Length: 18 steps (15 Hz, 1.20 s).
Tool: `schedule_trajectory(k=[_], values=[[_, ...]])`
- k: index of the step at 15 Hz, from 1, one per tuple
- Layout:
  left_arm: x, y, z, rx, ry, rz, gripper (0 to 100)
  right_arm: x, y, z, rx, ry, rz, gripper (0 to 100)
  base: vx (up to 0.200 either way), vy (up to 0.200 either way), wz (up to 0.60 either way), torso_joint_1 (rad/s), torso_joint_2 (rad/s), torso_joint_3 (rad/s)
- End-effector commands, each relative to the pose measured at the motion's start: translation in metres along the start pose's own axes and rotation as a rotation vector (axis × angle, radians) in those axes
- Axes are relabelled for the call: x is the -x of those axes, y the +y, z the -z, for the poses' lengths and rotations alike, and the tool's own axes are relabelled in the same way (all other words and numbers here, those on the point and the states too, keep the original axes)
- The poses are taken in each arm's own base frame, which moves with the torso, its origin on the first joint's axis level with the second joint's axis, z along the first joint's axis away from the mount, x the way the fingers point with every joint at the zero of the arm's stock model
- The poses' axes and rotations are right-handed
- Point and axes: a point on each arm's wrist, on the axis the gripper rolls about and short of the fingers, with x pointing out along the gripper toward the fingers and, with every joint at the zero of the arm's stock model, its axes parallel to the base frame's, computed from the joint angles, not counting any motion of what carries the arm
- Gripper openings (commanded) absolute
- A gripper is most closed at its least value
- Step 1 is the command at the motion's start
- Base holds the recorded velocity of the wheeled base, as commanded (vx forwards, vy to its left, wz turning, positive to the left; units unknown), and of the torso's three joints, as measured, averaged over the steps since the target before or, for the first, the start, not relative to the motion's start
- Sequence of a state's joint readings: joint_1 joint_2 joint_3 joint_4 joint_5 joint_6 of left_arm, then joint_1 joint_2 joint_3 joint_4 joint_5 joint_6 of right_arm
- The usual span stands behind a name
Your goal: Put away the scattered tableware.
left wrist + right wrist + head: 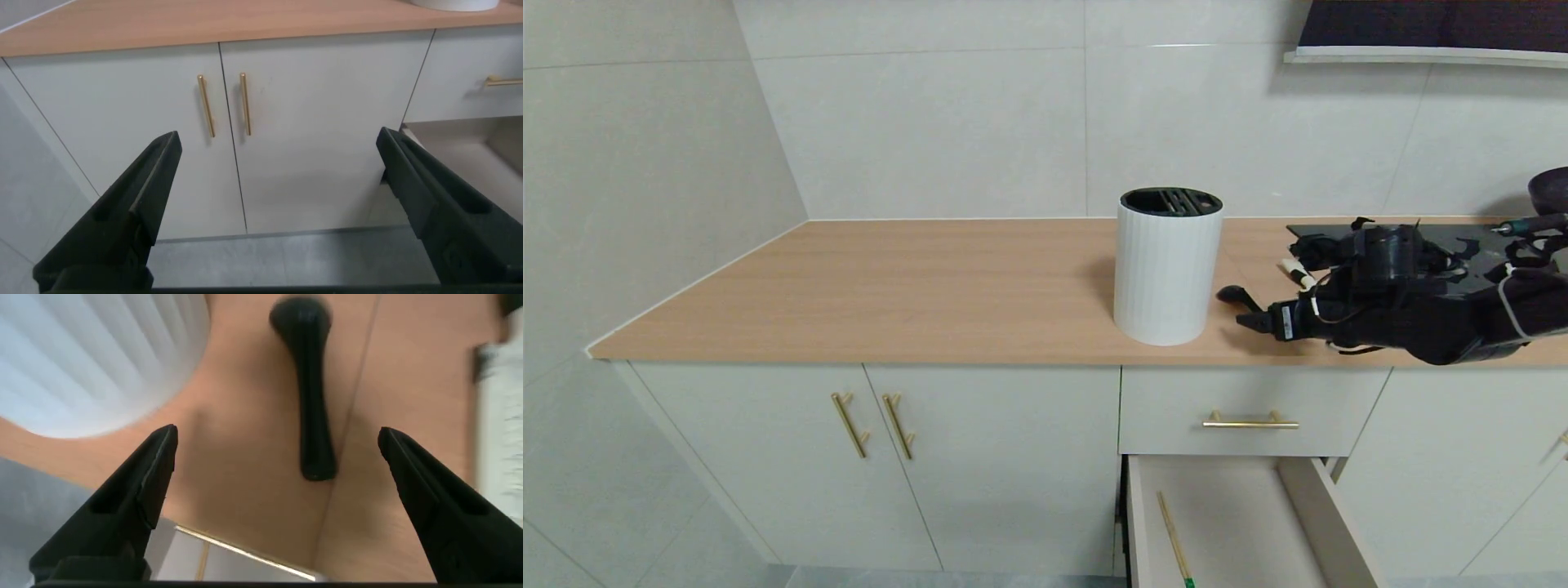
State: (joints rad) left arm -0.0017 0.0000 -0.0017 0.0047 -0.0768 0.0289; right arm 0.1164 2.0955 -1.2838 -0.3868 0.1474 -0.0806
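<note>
Right gripper (274,457) lined up on a black utensil (309,392).
Jaws spread, apparently to straddle its handle beside the white holder (1168,269); left gripper (278,163) hangs open before the cabinet doors (229,147).

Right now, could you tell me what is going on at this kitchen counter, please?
The robot is tidying tableware. Its right gripper hangs over a black utensil lying on the counter beside the white holder, jaws open, nothing gripped yet. The left gripper is low in front of the cabinet doors, jaws open and empty. Below the counter, a drawer is pulled out with a chopstick inside.
</note>
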Motion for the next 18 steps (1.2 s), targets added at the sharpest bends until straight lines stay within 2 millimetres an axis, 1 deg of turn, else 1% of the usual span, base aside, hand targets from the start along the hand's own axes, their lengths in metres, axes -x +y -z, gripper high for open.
schedule_trajectory(k=[1, 5, 8, 10, 11, 15, 18], values=[[0.0, 0.0, 0.0, 0.0, 0.0, 0.0, 100, -0.014, -0.007, 0.015, -0.005, 0.019, 0.003, 100, 0.0, 0.0, 0.0, 0.0, 0.0, 0.0], [0.0, 0.0, 0.0, 0.0, 0.0, 0.0, 100, -0.021, -0.008, 0.019, -0.003, 0.004, 0.001, 100, 0.0, 0.0, 0.0, 0.0, 0.0, 0.0], [0.0, 0.0, 0.0, 0.0, 0.0, -0.002, 100, -0.032, -0.01, 0.025, -0.001, -0.013, 0.006, 100, 0.0, 0.0, 0.0, 0.0, 0.0, 0.0], [0.0, 0.0, 0.0, 0.0, 0.0, -0.002, 100, -0.033, -0.01, 0.025, 0.0, -0.019, 0.006, 100, 0.0, 0.0, 0.0, 0.0, 0.0, 0.0], [0.0, 0.0, 0.0, 0.0, 0.0, -0.002, 100, -0.033, -0.01, 0.025, -0.002, -0.019, 0.006, 0, 0.0, 0.0, 0.0, 0.0, 0.0, 0.0], [0.0, 0.0, 0.0, 0.0, 0.0, -0.002, 100, -0.039, -0.009, 0.032, -0.001, 0.001, 0.003, 0, 0.0, 0.0, 0.0, 0.0, 0.0, 0.0], [0.0, 0.0, 0.0, 0.0, 0.0, -0.002, 100, -0.036, -0.009, 0.027, 0.0, -0.012, 0.012, 0, 0.0, 0.0, 0.0, 0.0, 0.0, 0.0]])
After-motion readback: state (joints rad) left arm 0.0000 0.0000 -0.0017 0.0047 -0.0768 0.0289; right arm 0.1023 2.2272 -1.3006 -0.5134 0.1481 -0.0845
